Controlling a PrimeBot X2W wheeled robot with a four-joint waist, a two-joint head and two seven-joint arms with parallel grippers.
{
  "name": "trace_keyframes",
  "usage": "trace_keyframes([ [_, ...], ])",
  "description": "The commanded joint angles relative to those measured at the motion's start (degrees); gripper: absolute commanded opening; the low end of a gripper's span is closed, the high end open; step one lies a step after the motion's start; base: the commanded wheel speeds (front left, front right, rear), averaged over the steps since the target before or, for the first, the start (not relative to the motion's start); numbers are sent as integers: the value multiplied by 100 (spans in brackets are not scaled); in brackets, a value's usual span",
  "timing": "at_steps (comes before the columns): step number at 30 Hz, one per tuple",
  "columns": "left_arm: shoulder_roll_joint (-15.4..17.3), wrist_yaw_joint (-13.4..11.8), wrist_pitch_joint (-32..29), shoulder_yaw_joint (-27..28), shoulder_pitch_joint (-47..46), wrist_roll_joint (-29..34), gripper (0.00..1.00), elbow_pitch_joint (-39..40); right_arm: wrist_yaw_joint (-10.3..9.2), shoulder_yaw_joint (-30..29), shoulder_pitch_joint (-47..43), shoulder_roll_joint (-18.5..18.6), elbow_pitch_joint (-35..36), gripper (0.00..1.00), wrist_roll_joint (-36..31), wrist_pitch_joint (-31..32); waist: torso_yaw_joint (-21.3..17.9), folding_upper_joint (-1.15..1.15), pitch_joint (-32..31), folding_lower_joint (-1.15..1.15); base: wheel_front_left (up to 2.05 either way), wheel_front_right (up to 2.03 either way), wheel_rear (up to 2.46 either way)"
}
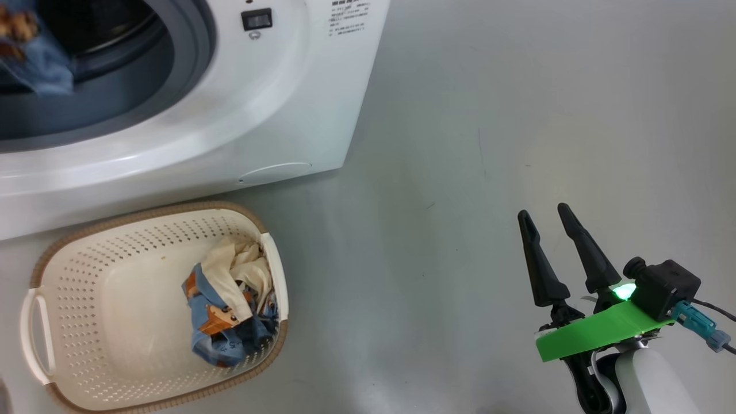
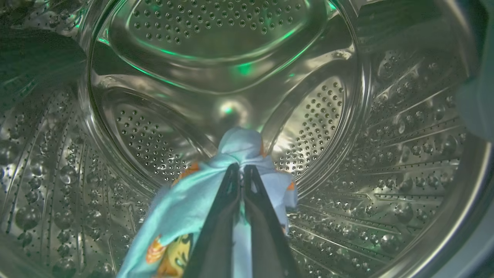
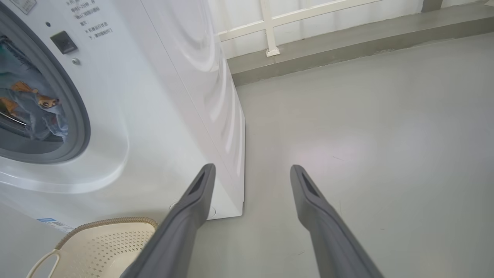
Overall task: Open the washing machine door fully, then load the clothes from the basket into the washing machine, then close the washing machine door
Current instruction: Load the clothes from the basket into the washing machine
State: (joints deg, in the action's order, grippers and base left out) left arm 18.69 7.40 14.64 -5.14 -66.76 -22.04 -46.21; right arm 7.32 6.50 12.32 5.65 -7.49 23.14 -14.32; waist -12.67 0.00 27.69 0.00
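Inside the drum (image 2: 328, 116), the left hand (image 2: 242, 170) pinches a garment (image 2: 239, 143) trailing back along it; right hand (image 3: 251, 166) spread.

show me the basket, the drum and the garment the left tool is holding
basket (image 1: 132, 310), head view, on its bare inner floor
drum (image 2: 216, 23), left wrist view, on its perforated back wall
garment (image 2: 239, 141), left wrist view, on its bunched blue top

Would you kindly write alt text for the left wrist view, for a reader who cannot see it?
The left gripper, shut on a light blue garment with orange prints, holds it inside the washing machine's perforated steel drum. Green light glints on the drum's curved back wall.
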Motion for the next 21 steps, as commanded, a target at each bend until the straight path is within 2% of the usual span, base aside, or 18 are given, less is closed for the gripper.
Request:
trace_keyframes([
  [1,233,9,35,115,67,101,24,182,17,103,23,3,127,100,-78,-68,-8,0,13,0,0,0,0],
  [3,187,9,35,190,168,188,100,148,17,113,44,-9,109,100,-83,-68,-6,0,13,0,0,0,0],
  [12,67,9,35,229,384,345,100,-168,17,138,82,11,77,100,-84,-68,42,0,-3,0,0,0,0],
  [21,-92,9,36,357,777,529,100,-44,17,94,55,77,92,100,-85,-68,107,0,-82,0,0,0,0],
])
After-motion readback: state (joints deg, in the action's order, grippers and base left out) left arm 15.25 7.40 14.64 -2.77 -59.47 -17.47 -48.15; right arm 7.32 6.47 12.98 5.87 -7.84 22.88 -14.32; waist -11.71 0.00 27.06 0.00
